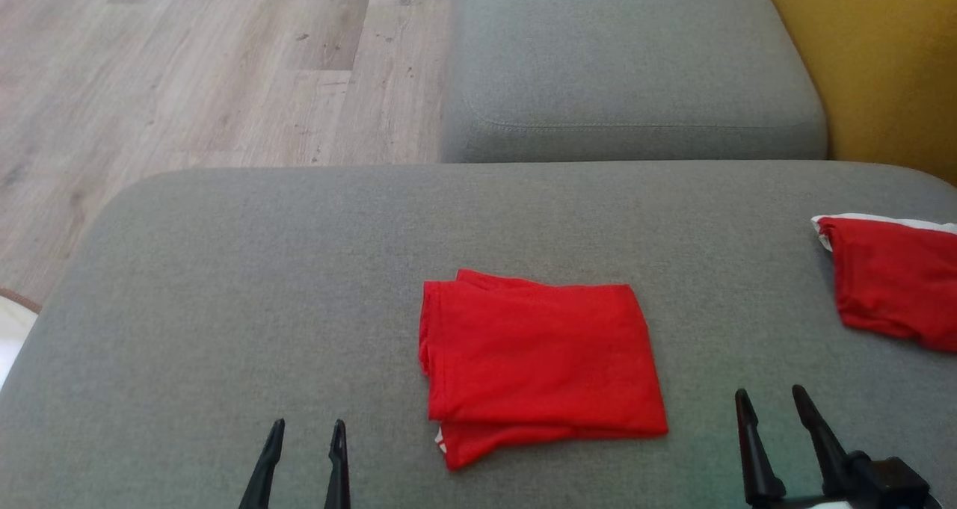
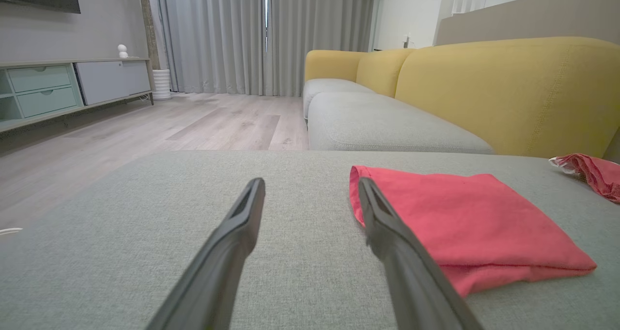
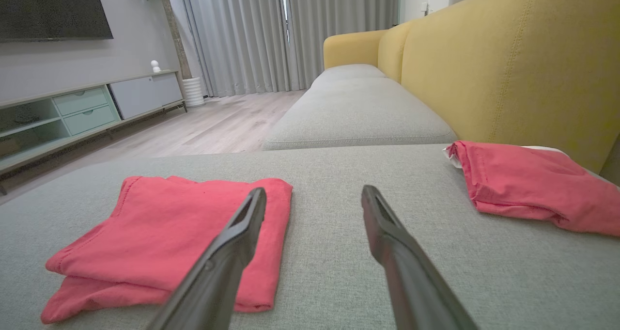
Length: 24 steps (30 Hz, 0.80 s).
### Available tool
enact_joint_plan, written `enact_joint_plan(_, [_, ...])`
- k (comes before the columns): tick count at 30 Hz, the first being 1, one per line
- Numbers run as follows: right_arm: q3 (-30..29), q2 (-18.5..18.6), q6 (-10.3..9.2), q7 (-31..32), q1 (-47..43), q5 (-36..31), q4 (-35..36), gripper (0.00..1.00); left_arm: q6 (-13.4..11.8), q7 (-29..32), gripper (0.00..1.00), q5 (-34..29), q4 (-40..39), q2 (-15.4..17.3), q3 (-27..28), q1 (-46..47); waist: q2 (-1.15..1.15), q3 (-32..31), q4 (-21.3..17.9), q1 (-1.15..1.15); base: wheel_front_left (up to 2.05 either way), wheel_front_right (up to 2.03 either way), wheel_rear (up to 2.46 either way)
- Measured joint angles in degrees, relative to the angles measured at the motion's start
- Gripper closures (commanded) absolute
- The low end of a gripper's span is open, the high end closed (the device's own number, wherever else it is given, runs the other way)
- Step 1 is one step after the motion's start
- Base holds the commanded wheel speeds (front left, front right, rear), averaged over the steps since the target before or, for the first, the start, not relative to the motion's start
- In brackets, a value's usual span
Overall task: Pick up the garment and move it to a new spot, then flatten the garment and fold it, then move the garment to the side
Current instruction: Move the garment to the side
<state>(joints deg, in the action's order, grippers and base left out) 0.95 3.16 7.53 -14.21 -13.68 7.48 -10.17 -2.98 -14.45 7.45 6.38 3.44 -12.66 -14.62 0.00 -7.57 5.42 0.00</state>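
Note:
A red garment [image 1: 538,359] lies folded into a neat rectangle in the middle of the grey cushion [image 1: 224,307]. It shows to the right of my left fingers in the left wrist view [image 2: 465,223] and to the left of my right fingers in the right wrist view [image 3: 169,238]. My left gripper [image 1: 308,428] stands open near the front edge, left of the garment, holding nothing. On the garment's other side my right gripper [image 1: 770,397] is open too, with an empty gap between its fingers.
A second red garment [image 1: 890,277] with a white edge lies at the cushion's far right. Behind is another grey seat cushion [image 1: 628,68] and the yellow sofa back [image 1: 882,60]. Wooden floor [image 1: 187,68] lies beyond the cushion's left edge.

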Motion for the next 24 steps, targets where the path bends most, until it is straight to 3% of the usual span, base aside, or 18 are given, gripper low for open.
enact_joint_plan(17, [0.73, 0.18, 0.00, 0.00, 0.10, -0.51, -0.13, 0.00, -0.02, 0.00, 0.00, 0.11, -0.10, -0.02, -0.07, 0.55, 0.00, 2.21, -1.02, 0.01, 0.00, 0.00, 0.00])
enact_joint_plan(24, [2.92, 2.07, 0.00, -0.01, 5.73, 0.76, -3.44, 0.00, -0.02, 0.00, 0.00, -0.45, -0.63, -0.08, -0.87, 3.11, 0.00, 6.18, -0.96, 0.01, 0.00, 0.00, 0.00])
